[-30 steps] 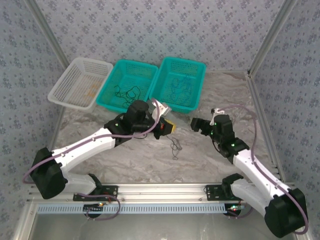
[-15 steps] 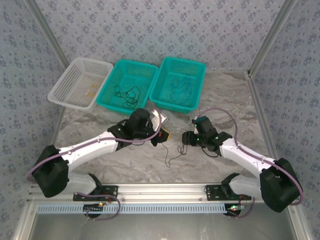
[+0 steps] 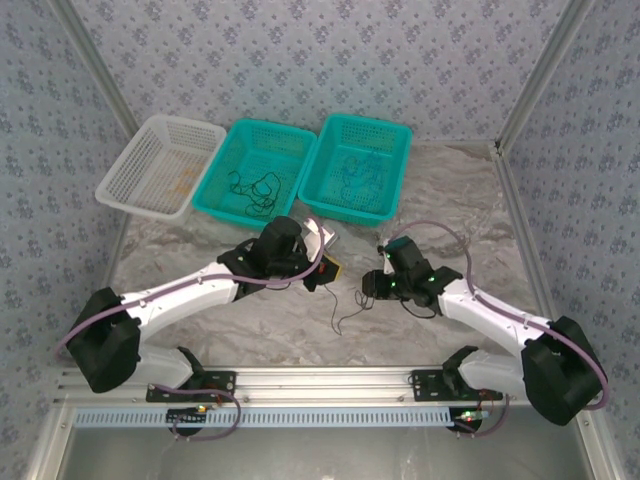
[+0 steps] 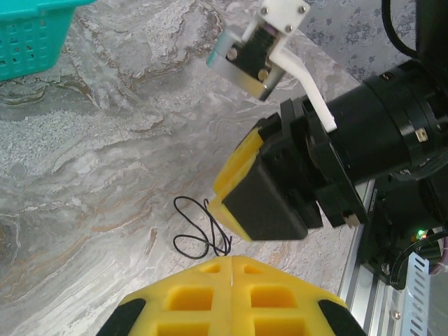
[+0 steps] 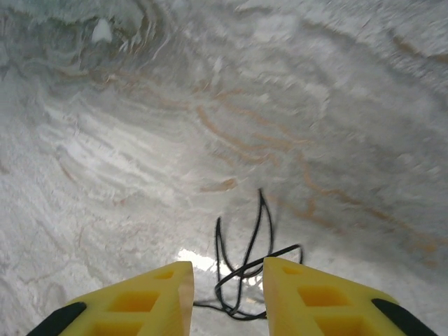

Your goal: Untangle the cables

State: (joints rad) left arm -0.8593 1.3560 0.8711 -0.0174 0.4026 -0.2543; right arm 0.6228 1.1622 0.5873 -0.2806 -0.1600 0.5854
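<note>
The right gripper (image 5: 227, 271) is set low over the counter (image 5: 140, 140); its jaws are seen parted, with the looped black cable (image 5: 245, 276) lying loose between them; the left gripper (image 4: 231, 269) has that cable running right up to it, its jaws pressed together with nothing seen between them; more thin wires (image 3: 250, 185) are seen in a teal basket (image 3: 272, 127) well beyond both jaws.

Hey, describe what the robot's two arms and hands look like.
Left arm and right arm: white links, black joints and bases, with a mauve cord looping along each. Left hand and right hand: blocky yellow fingers with square recesses and black patches.
</note>
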